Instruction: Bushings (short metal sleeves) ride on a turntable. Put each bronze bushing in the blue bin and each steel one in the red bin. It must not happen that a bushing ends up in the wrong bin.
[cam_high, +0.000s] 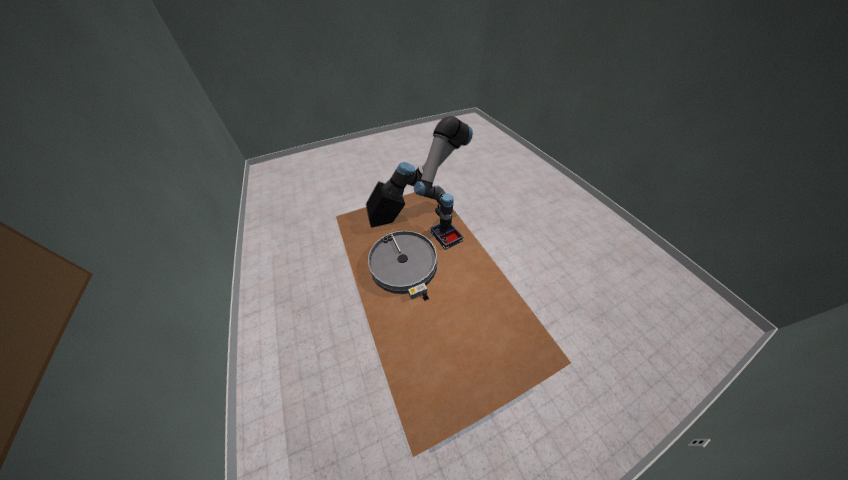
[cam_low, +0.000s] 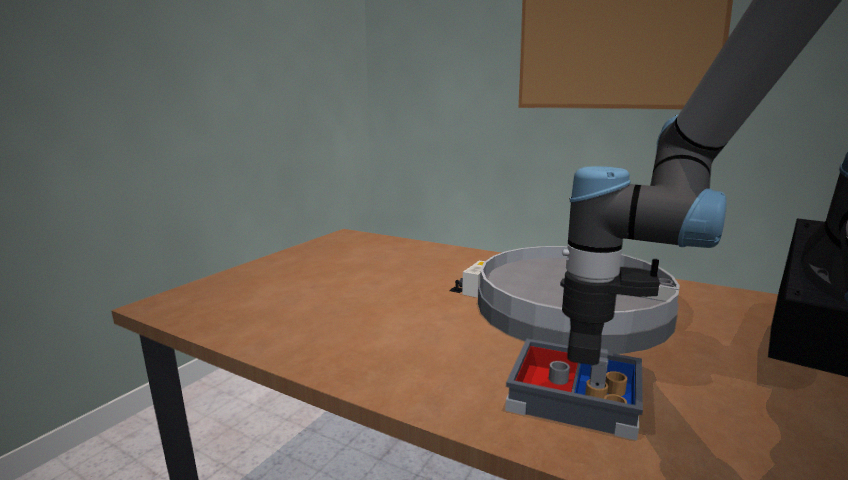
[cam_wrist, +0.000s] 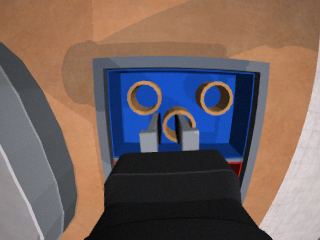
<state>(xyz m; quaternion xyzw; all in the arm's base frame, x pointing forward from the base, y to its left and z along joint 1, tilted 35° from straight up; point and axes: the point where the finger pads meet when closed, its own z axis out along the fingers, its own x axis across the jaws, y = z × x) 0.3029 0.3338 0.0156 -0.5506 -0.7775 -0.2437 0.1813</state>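
Reaching into blue bin (cam_high: 438, 228) (cam_low: 624, 369) (cam_wrist: 180, 87): end effector (cam_high: 445, 229) (cam_low: 597, 382) (cam_wrist: 167, 122); label (cam_high: 413, 290) (cam_low: 480, 263) illegible.

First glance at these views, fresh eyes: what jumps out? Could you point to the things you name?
The big round grey turntable (cam_high: 416, 270) (cam_low: 523, 318) (cam_wrist: 47, 170) on the brown table. Next, the vivid red bin (cam_high: 452, 237) (cam_low: 538, 379) and blue bin (cam_high: 438, 229) (cam_low: 630, 368) (cam_wrist: 175, 85), side by side in one grey tray beside it, with the arm's black tool (cam_low: 596, 380) (cam_wrist: 167, 122) reaching down into the blue one.
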